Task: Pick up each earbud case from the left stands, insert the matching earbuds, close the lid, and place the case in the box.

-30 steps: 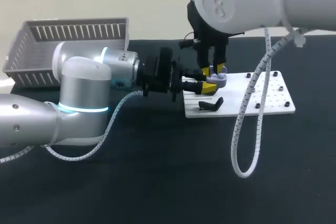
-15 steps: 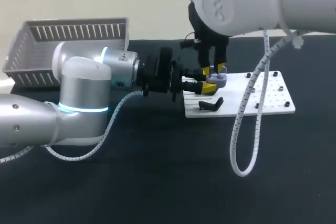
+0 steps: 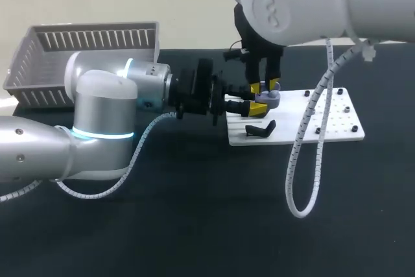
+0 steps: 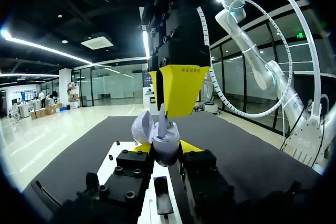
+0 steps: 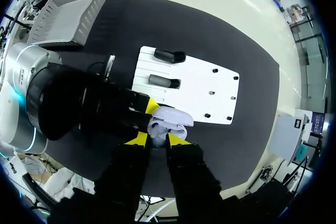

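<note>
My left gripper (image 3: 254,107) reaches in sideways over the white board (image 3: 337,118) and is shut on an open lavender earbud case (image 3: 267,97). In the left wrist view the case (image 4: 161,144) sits between that gripper's (image 4: 164,150) yellow tips, lid (image 4: 142,126) tipped back. My right gripper (image 3: 266,87) comes straight down onto the case. It is shut on a lavender earbud (image 4: 162,121), whose lower end is in the case's opening. From the right wrist view, that gripper (image 5: 156,139) stands over the case (image 5: 172,118).
Two black stands (image 5: 169,55) (image 5: 164,82) sit on the board's left part; one stand (image 3: 260,129) lies just in front of the grippers. A grey slatted basket (image 3: 78,50) stands at the table's back left. My right arm's cable (image 3: 301,160) hangs over the board.
</note>
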Robot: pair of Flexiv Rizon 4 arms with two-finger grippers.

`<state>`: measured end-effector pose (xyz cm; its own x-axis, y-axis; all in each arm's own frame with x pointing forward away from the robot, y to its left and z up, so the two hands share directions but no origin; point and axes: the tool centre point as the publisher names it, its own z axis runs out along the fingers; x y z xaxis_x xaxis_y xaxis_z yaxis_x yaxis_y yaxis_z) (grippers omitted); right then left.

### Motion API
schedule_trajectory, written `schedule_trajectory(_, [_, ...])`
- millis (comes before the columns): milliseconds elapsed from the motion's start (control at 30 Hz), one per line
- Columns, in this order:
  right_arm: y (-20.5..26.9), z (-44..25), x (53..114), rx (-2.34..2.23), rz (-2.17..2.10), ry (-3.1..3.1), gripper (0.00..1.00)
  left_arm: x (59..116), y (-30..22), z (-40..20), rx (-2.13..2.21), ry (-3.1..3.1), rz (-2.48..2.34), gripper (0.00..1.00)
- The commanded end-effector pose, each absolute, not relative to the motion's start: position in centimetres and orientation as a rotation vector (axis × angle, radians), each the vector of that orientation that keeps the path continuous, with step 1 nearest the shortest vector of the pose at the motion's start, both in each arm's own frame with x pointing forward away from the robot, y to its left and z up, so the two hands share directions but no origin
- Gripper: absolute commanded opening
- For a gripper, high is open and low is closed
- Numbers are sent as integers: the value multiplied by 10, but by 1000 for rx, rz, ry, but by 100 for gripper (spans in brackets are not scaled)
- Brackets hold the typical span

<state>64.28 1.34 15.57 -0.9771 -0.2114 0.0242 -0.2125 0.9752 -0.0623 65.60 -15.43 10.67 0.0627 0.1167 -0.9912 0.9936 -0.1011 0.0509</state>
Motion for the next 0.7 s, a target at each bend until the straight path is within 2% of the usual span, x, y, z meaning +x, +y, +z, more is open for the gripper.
schedule_trajectory(33, [14, 154, 643, 339, 95, -3108, 0, 654, -154, 106, 1392, 1205, -1174, 0])
schedule_trajectory(633, [14, 144, 647, 347, 93, -3088, 0, 654, -154, 106, 1392, 1205, -1174, 0])
schedule_trajectory(667, [14, 144, 647, 347, 87, -3088, 33, 654, -154, 106, 1392, 1205, -1174, 0])
schedule_trajectory(700, [13, 145, 646, 347, 78, -3088, 97, 654, -154, 106, 1392, 1205, -1174, 0])
